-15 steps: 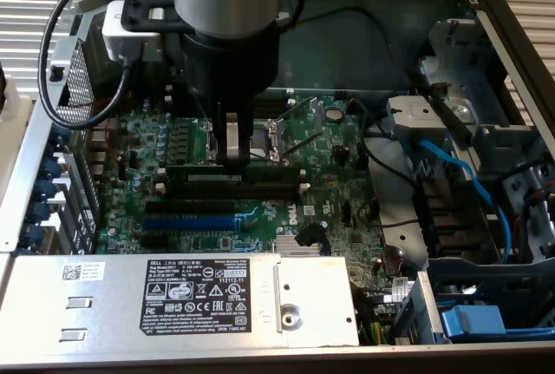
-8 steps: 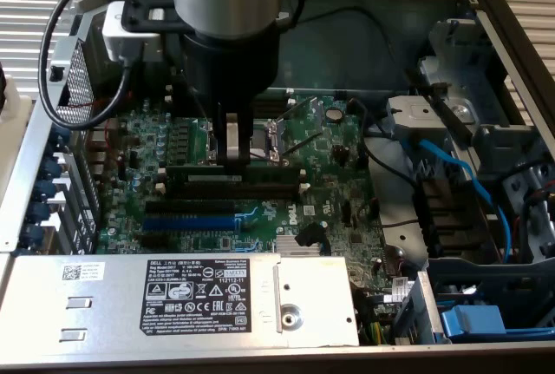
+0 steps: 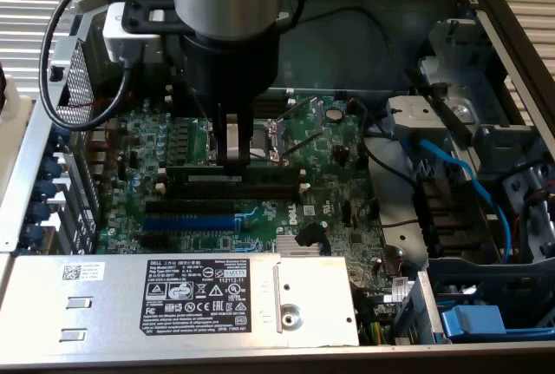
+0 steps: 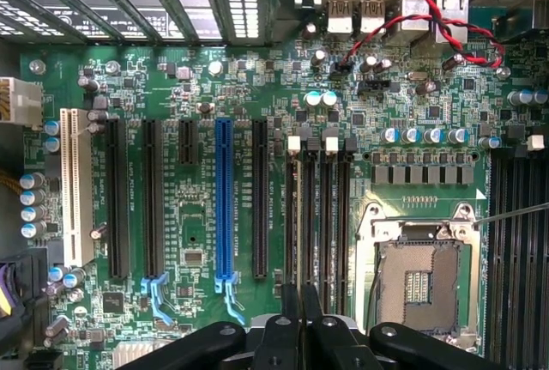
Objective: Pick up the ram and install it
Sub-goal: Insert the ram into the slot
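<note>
The arm's gripper (image 3: 232, 157) was pinched narrow on the long, flat dark-green ram stick (image 3: 273, 172), held directly beneath its fingertips at the long black memory slots (image 4: 324, 215); installing, I judged, needing straight, even downward pressure

one ram (image 3: 269, 176), four memory slots (image 4: 328, 215), one blue slot (image 4: 224, 198), one white slot (image 4: 75, 185) and one cpu socket (image 4: 420, 280).

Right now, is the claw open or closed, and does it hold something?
Claw: closed, gripping the ram by its top edge.
</note>
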